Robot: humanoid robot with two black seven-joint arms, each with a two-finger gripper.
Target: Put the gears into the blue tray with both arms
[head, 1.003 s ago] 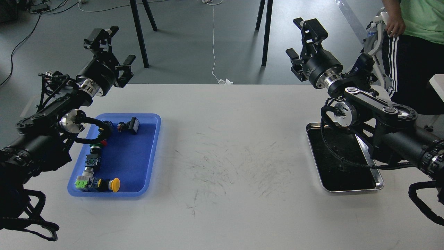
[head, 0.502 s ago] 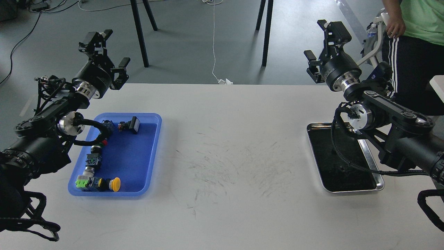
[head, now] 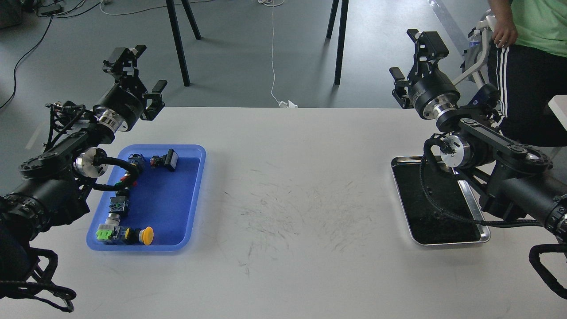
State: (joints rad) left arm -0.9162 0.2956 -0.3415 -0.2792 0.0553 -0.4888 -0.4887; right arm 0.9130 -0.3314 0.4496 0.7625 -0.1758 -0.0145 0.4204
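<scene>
Left gripper (head: 141, 71) and right gripper (head: 409, 60) raised over bench (head: 283, 199) far corners, jaws apart, empty.

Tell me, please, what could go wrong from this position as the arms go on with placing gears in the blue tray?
1. The blue tray already holds several push-button switches; a descending left gripper might knock them.
2. I cannot make out the gears against the steel tray's dark inside, so a grasp could miss.
3. A person stands close to the right gripper.
</scene>
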